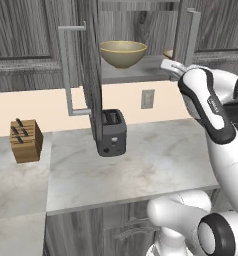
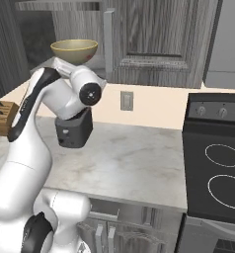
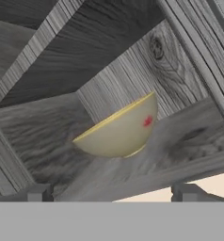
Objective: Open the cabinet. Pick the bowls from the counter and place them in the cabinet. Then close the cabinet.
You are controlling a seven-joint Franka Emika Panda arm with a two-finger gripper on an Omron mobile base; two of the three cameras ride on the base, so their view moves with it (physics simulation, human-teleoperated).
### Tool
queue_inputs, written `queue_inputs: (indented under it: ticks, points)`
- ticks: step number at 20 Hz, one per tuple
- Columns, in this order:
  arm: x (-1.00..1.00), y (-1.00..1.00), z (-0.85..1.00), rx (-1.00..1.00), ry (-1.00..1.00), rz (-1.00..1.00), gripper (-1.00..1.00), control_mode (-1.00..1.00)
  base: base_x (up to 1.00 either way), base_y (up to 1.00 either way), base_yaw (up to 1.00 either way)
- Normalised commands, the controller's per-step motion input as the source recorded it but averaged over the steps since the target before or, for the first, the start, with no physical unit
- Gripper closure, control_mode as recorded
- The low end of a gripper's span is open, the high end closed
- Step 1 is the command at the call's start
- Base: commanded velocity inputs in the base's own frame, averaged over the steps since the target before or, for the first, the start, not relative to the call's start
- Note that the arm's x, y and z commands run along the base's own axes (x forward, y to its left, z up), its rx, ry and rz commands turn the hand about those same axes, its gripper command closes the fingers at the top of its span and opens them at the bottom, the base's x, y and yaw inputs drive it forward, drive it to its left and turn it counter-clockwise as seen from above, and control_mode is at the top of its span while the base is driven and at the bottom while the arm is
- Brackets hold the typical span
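The cabinet (image 1: 141, 20) stands open, its left door (image 1: 91, 75) edge-on toward me and its right door (image 1: 211, 30) closed. A deep olive-yellow bowl (image 1: 123, 53) sits on the grey shelf (image 1: 136, 72). A sliver of a second bowl (image 1: 168, 53) shows at the shelf's right, beside the right door's handle. My gripper (image 1: 167, 64) is at the shelf's front edge on the right. In the hand view it (image 3: 113, 193) is open, and a pale yellow bowl (image 3: 118, 132) rests on the shelf beyond the fingertips (image 3: 38, 192), apart from them. The counter (image 1: 141, 165) below carries no bowls.
A dark toaster (image 1: 112, 132) stands on the counter under the left door. A wooden knife block (image 1: 26, 140) sits far left. A wall outlet (image 1: 147, 98) is on the backsplash. The black stovetop (image 2: 220, 168) lies to the right of the counter.
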Motion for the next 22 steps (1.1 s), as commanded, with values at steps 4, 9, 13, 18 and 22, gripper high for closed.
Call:
queue_inputs:
  ticks: [4,9,13,18,22]
  points:
    - [-0.66,0.14,0.32,-0.01,0.0,0.0,-1.0,-1.0,0.0,0.0,0.0]
    - [-0.73,0.07,0.32,-0.02,0.01,0.0,-1.0,-1.0,0.0,0.0,0.0]
    - [-0.67,0.0,0.19,-0.04,0.02,0.0,-1.0,-1.0,0.0,0.0,0.0]
    - [-0.73,0.0,0.06,-0.04,0.0,0.0,-1.0,-1.0,0.0,0.0,0.0]
    - [-0.83,0.0,0.0,0.0,0.02,0.0,-1.0,-1.0,0.0,0.0,0.0]
